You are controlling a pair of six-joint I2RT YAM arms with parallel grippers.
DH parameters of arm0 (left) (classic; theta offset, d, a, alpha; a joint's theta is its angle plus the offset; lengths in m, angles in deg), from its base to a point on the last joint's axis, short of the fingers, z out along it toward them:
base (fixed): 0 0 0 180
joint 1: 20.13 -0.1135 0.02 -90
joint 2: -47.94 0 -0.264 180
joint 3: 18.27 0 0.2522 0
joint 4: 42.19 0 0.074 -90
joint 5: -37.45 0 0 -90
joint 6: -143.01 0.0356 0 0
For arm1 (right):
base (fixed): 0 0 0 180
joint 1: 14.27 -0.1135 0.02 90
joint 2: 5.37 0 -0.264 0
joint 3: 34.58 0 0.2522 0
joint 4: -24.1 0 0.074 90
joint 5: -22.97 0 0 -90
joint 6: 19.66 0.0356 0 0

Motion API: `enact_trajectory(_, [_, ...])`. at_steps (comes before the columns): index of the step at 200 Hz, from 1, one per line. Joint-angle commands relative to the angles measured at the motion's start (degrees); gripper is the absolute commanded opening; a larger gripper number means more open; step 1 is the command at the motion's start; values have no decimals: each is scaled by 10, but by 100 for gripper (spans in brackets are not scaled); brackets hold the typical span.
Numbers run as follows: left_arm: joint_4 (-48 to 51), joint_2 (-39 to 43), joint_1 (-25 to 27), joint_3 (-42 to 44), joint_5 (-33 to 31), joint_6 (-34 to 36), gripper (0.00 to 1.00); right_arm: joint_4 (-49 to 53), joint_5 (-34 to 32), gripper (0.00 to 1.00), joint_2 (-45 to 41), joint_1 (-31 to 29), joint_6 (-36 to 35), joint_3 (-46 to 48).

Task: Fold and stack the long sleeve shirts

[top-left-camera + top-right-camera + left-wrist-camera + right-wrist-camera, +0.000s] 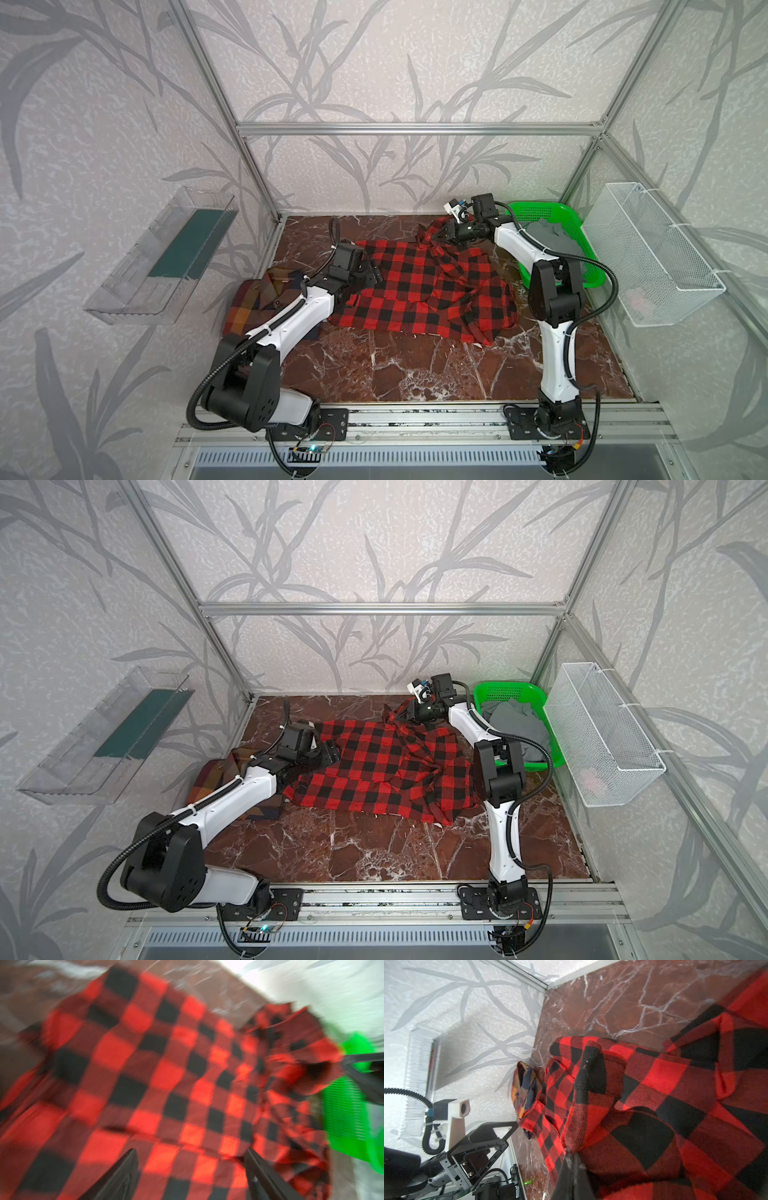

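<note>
Observing bare marbled bench [415, 365] nearest the arm bases. Locating the brown plaid shirt [249, 303] at the left edge of the bench, lying in a compact bundle, partly hidden under the left arm [291, 320]. Locating the red-and-black shirt [415, 286] just beside it, spreading rumpled across mid-bench in both top views. Finding the left end effector [374, 274] poised at the left part of that shirt, released, with fingers [124, 1169] standing well apart over checked fabric; being unable to tell contact through the blur in the left wrist view. Finding the right end effector [434, 237] farther back, clenched on a fold of the red-and-black shirt and holding that fold raised off the bench. Noting the green basket [536, 208] in the far right corner, holding grey cloth [557, 237].
</note>
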Motion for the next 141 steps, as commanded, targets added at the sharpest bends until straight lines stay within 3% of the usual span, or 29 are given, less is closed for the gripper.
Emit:
enact_trajectory(1, [-180, -56, 2, -39, 120, 50, 81, -76, 45, 0, -58, 4, 31, 17])
enact_trajectory(23, [-276, -116, 3, -68, 222, 69, 78, -108, 62, 0, -76, 10, 52, 40])
enact_trajectory(58, [-425, -177, 2, -75, 278, 83, 78, -155, 79, 0, -101, 12, 77, 78])
enact_trajectory(78, [-496, -219, 1, -96, 326, 42, 78, -168, 88, 0, -107, 12, 85, 86])
enact_trajectory(108, [-651, -253, 2, -77, 337, -44, 78, -170, 96, 0, -111, 12, 84, 90])
enact_trajectory(141, [-722, -285, 1, -68, 334, -91, 81, -200, 109, 0, -115, 12, 106, 97])
